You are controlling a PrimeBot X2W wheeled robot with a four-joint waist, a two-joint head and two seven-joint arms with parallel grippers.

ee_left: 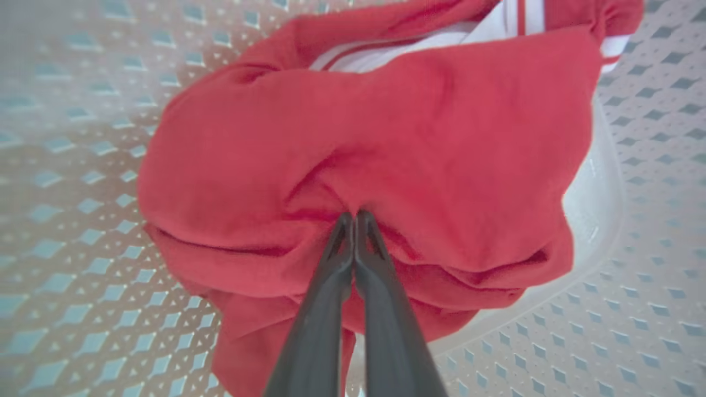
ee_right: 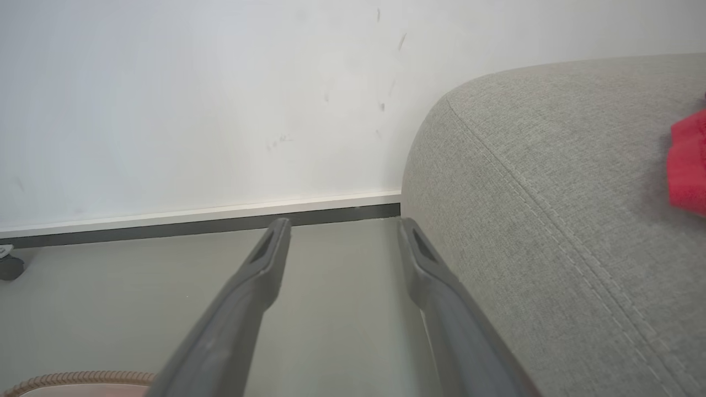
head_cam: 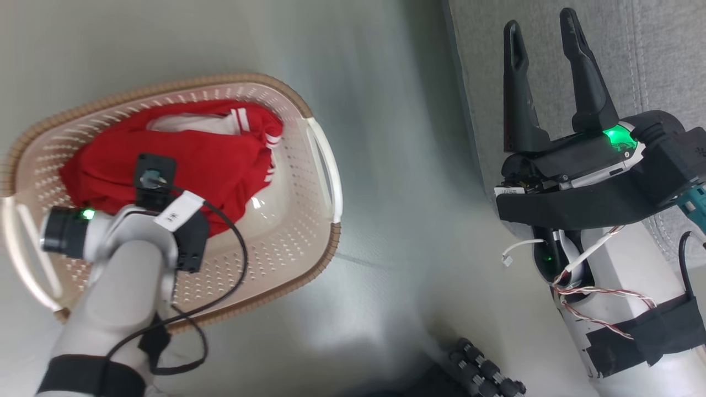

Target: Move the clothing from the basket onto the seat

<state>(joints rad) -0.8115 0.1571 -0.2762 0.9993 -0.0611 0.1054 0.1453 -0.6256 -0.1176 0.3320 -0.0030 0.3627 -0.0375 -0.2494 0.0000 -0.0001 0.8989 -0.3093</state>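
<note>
Softly heaped inside the basket (head_cam: 292,220), the red clothing (ee_left: 386,138) is looking light and limp, best taken by a raised fold. Reaching down into the basket, the left claw (ee_left: 353,218) is pinching such a fold, fully closed; the right claw (head_cam: 540,19) is hanging wide open, empty, well apart from the basket.

A pale, glossy grey floor (head_cam: 386,193) carries everything. The cream perforated basket (head_cam: 265,259) with its brown rim band stands on it, apart from the grey woven seat (head_cam: 662,44). The seat also rests on the floor, near a white skirting board (ee_right: 220,212). Bright red clothing (head_cam: 209,160) with white stripes lies bunched on the basket's bottom. On the seat's top lies another red garment (ee_right: 686,165), cut off by the right wrist view's edge.
</note>
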